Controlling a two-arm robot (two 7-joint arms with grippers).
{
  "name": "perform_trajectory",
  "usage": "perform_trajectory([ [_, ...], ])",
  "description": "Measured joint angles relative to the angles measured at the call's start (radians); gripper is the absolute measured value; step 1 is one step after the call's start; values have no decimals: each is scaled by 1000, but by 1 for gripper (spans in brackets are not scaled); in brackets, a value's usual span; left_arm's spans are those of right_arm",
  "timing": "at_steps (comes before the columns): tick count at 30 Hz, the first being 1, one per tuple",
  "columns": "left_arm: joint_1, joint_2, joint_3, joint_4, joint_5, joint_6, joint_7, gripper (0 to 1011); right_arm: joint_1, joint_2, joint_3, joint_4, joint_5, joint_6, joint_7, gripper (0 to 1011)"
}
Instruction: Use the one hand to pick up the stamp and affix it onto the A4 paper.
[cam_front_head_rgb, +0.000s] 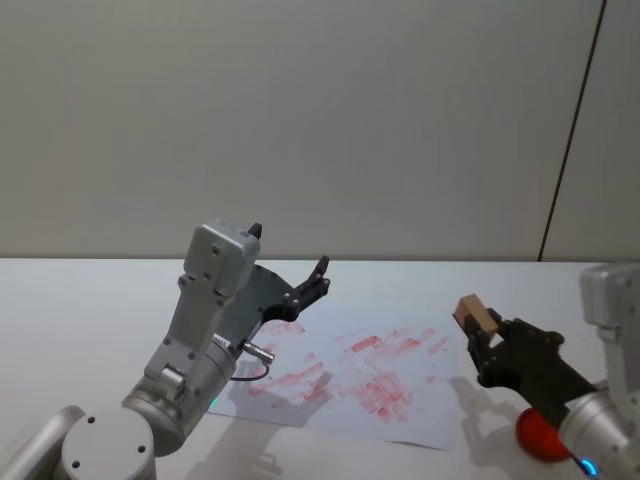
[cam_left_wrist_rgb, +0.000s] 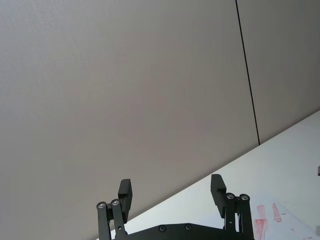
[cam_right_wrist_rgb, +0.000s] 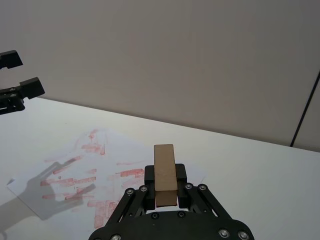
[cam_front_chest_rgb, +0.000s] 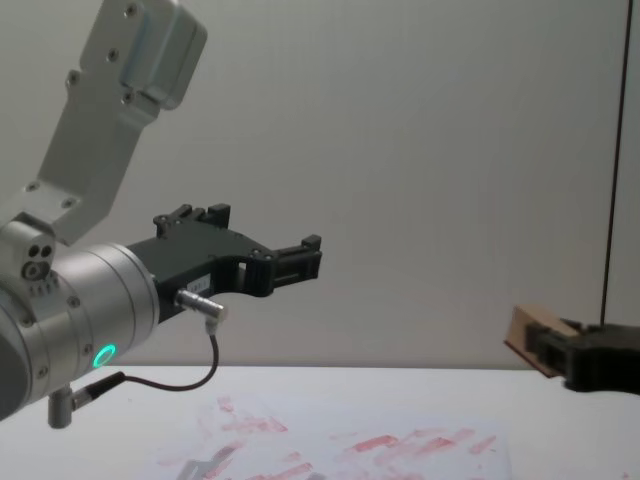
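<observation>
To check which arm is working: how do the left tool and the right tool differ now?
The right tool is shut on the stamp; the left tool is open and holds nothing. The right tool is beside the right edge of the A4 paper; the left tool is above its left part. Both are black.

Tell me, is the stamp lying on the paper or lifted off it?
Lifted. The right gripper is shut on the stamp, and the chest view shows it in the air, clear above the paper.
</observation>
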Motion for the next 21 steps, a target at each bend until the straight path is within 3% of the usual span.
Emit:
perform_trajectory([
  [11,0,0,0,0,0,0,0,1003,64,-48,-33,64,-84,56,36,219],
  [21,0,0,0,0,0,0,0,1002,103,-86,-71,140,-187,139,56,219],
])
